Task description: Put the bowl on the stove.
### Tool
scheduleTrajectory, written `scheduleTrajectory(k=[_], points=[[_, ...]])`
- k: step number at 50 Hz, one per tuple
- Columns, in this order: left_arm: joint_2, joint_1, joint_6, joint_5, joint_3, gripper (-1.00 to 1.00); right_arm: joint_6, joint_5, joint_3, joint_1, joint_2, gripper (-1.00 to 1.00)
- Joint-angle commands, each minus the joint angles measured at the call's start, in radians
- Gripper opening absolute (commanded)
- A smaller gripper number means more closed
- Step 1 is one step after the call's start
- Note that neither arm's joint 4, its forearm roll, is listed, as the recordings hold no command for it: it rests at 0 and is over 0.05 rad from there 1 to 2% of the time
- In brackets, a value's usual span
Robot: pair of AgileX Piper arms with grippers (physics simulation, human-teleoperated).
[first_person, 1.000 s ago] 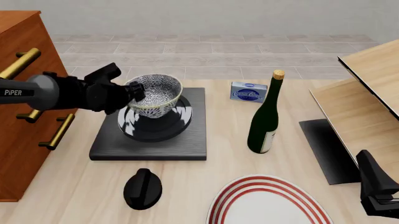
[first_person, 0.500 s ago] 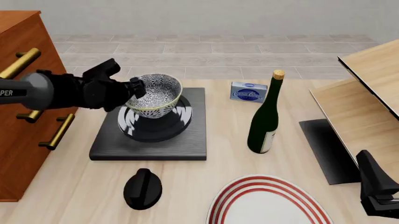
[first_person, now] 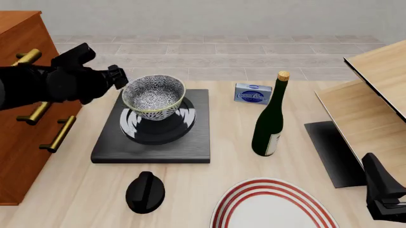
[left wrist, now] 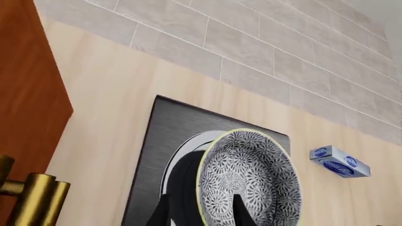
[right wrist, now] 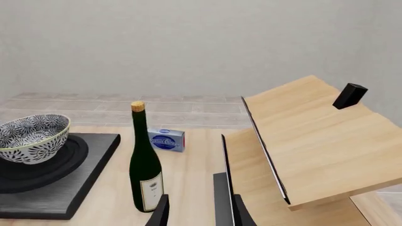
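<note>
Your bowl [first_person: 154, 97] sits on the stove [first_person: 190, 142], dead on the ringed burner, left of centre in the front view. It looks upright and settled (the right wrist view shows its base down in the ring). So the placing step reads as done and you're in the retreat step.

Left claw [first_person: 117, 77] hangs at the upper left of the front view, just beside the bowl's rim and apart from it, holding nothing. In the left wrist view its two fingers [left wrist: 242, 213] show at the bottom edge with a gap between them, so it is spread. Only the tips show, so how wide I cannot tell.

Right claw [right wrist: 197, 212] is parked at the lower right of the front view, well apart from the stove. Its fingers stand apart with nothing in them, aimed past the wooden rack [right wrist: 314, 141].

Next move, as I judge it: pull the left arm back toward the drawer unit [first_person: 25, 114] side and up, clear of the rim, without nudging the bowl. Nothing more looks needed for the bowl itself.

Writing: the blue box [first_person: 253, 93] behind the stove has a blue oval label, text too small to read. The bottle [first_person: 271, 118] has a pale label low on its body, also unreadable. No arm lettering shows now.

Also on the counter [first_person: 82, 190]: a black knob [first_person: 145, 191] at lower left and a red-ringed plate [first_person: 273, 209] at the bottom.
</note>
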Motion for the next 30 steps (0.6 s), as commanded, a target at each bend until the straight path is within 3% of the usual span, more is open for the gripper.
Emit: scheduleTrajectory(k=[1,10,15,30], points=[[-0.188,0.011,0.021,0.062,0.057,1.0,-0.005,0.0,0.0,0.004,0.0,1.0],[-0.414,-0.024,0.062,0.14,0.108,1.0,-0.007,0.002,-0.002,0.006,-0.002,1.0],[-0.473,-0.022,0.043,0.164,0.128,1.0,-0.007,-0.001,0.001,0.006,-0.002,1.0],[-0.742,-0.043,0.074,0.25,0.195,1.0,-0.008,-0.001,-0.001,0.009,-0.002,1.0]])
